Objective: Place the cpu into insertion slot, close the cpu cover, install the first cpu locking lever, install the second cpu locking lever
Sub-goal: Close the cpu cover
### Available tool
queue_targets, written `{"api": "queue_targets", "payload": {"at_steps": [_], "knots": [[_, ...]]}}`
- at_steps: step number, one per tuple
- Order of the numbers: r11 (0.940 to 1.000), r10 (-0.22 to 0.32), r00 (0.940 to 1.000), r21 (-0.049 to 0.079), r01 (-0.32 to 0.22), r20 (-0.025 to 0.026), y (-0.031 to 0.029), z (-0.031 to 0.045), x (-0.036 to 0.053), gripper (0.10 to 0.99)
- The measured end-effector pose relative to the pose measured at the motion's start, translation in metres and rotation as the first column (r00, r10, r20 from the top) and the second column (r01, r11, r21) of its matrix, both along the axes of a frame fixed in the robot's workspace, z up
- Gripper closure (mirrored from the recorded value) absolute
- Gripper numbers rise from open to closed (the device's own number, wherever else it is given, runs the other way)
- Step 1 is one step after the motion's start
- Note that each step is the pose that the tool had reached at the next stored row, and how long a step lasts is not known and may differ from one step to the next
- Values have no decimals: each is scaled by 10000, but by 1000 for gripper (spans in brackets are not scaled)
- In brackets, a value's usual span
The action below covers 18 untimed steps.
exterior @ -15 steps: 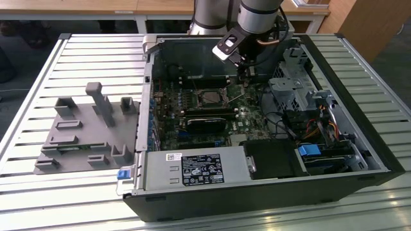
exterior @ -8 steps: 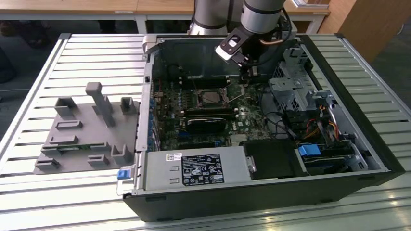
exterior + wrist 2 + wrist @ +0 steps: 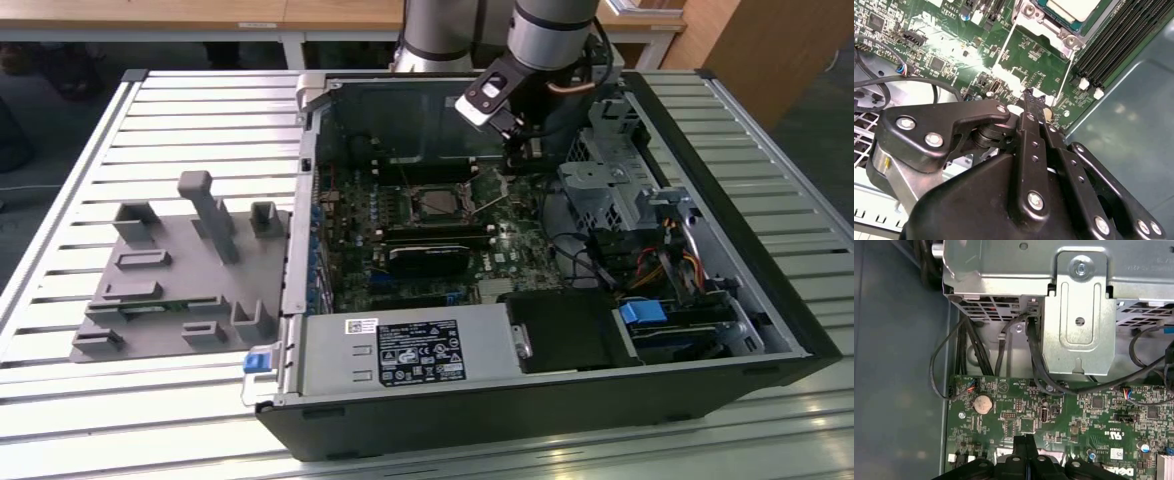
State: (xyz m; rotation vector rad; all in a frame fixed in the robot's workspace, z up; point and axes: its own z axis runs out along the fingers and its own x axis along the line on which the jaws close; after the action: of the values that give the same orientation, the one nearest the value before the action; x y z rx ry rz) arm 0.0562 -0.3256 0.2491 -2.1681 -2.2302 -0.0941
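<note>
In the exterior view my gripper (image 3: 519,162) hangs inside the open computer case, just beyond the insertion slot (image 3: 438,203) on the green board. The fingers are shut with nothing seen between them in both wrist views (image 3: 1030,96) (image 3: 1024,441). In the second wrist view the cpu (image 3: 1074,7) lies in the socket with its pale metal face up. The silver cpu cover (image 3: 1053,29) frames it. Two thin wire levers run out from the socket: one (image 3: 1004,46) lies apart from the fingers, and the other (image 3: 1068,72) ends close beside the fingertips.
A metal drive cage (image 3: 1079,305) with black cables (image 3: 969,347) stands over the board beside the gripper. Long memory slots (image 3: 1119,45) flank the socket. A black card (image 3: 427,262) and the power supply (image 3: 400,350) lie nearer the front. A grey fixture plate (image 3: 174,270) sits on the slatted table.
</note>
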Motion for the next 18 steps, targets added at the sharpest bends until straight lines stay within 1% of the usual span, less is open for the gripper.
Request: {"api": "queue_targets", "payload": {"at_steps": [13,18], "knots": [[10000,0,10000,-22,0,-17,2,-24,102,980],[10000,0,10000,-24,0,-26,3,-43,135,980]]}}
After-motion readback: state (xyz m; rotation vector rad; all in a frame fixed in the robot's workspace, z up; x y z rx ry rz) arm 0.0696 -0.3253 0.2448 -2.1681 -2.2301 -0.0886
